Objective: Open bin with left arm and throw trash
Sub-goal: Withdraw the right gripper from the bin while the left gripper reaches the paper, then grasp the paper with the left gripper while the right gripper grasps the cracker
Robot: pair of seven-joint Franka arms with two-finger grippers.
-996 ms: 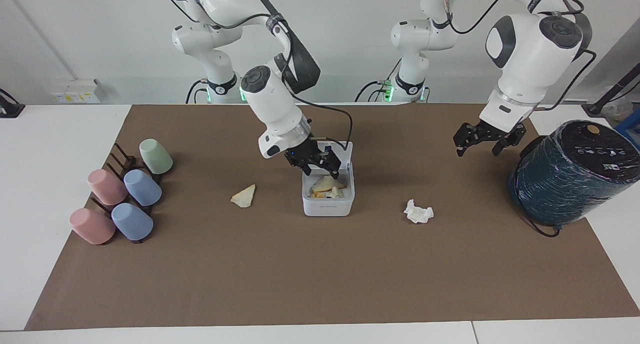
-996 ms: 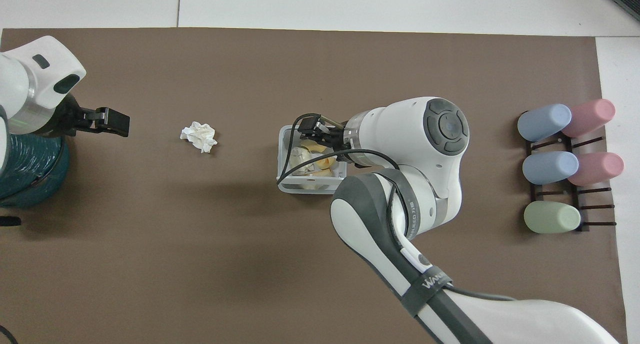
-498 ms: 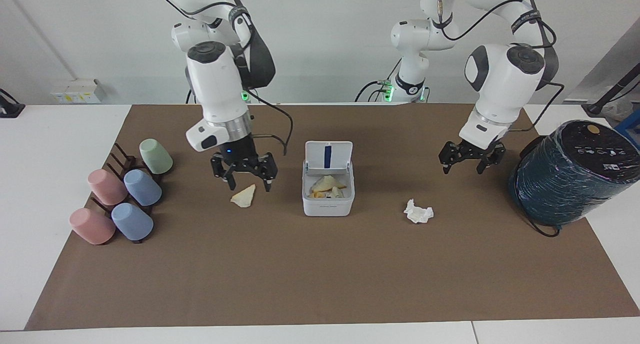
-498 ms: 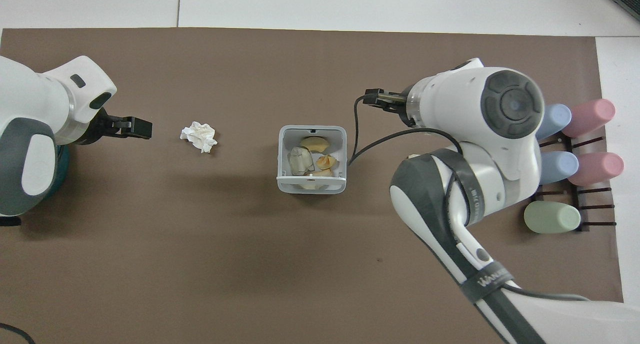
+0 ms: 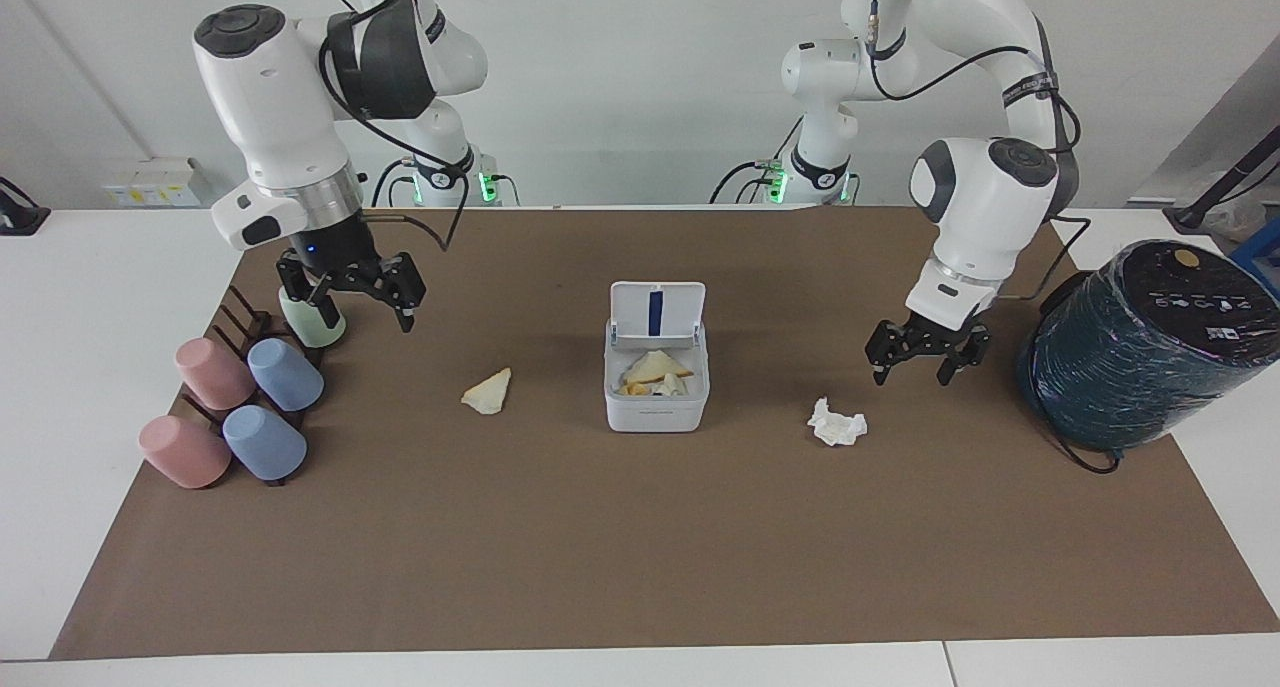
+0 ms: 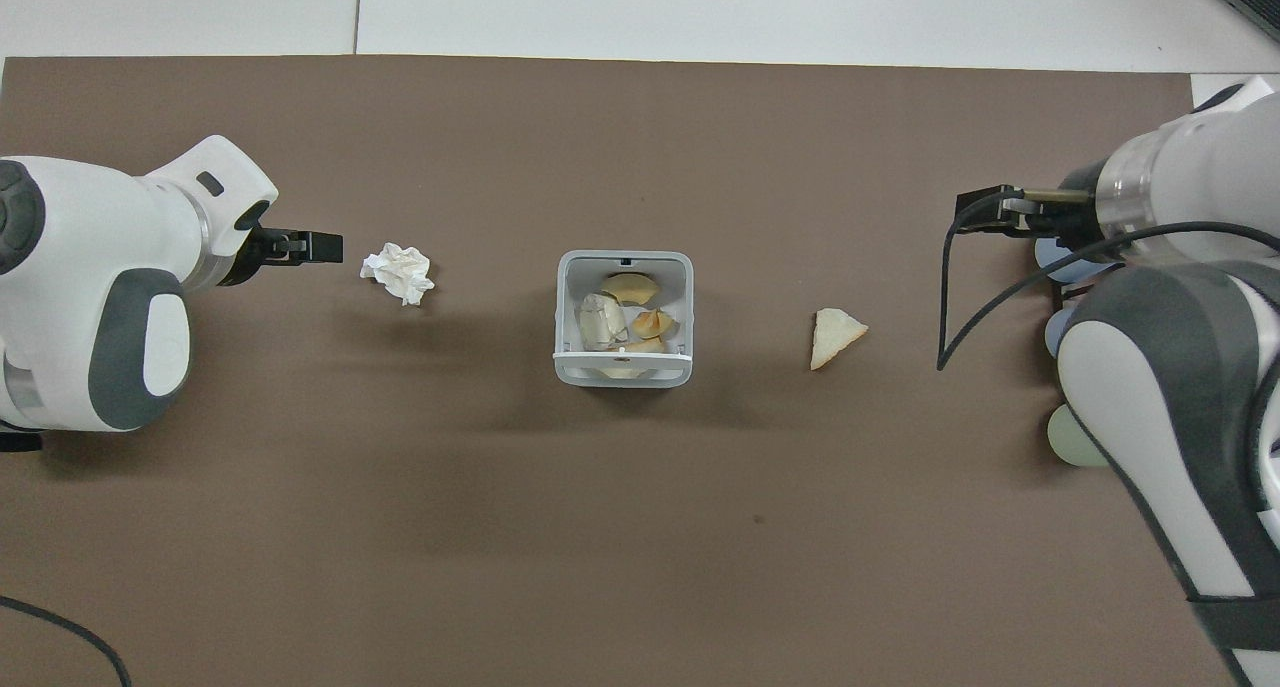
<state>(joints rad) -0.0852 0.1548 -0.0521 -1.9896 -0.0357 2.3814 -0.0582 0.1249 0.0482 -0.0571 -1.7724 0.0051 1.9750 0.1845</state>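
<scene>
A: Moved since a second ago: right claw [image 5: 352, 292], off the bin [image 5: 656, 392] and across to hang near the blue cups [image 5: 318, 329] at the cup rack [image 5: 245, 332]; jaws wide, holding nothing. Left claw [image 5: 925, 352], lowered from beside the teal cylinder [image 5: 1140, 347] toward the tissue wad [image 5: 836, 423]; jaws spread, empty, not touching it.

B: Bin entry?

A: Bin, white, middle of the brown mat [image 5: 640, 567] on the worktop [image 5: 110, 307]; lid [image 5: 657, 312] upright, blue strip showing. Contents: yellow-orange lump [image 6: 652, 323] among pale scraps. Position unchanged.

B: Trash outstanding?

A: Two items. Cream triangular piece [image 5: 488, 391], flat on the mat beside the bin, toward the right arm's end. Tissue wad, beside the bin toward the left arm's end. Both where they lay before.

B: Meaning for the task?

A: Opening looks done; nothing new appears binned. Judged next: left claw takes the tissue. Right claw has passed the triangle by, so that piece waits.
</scene>
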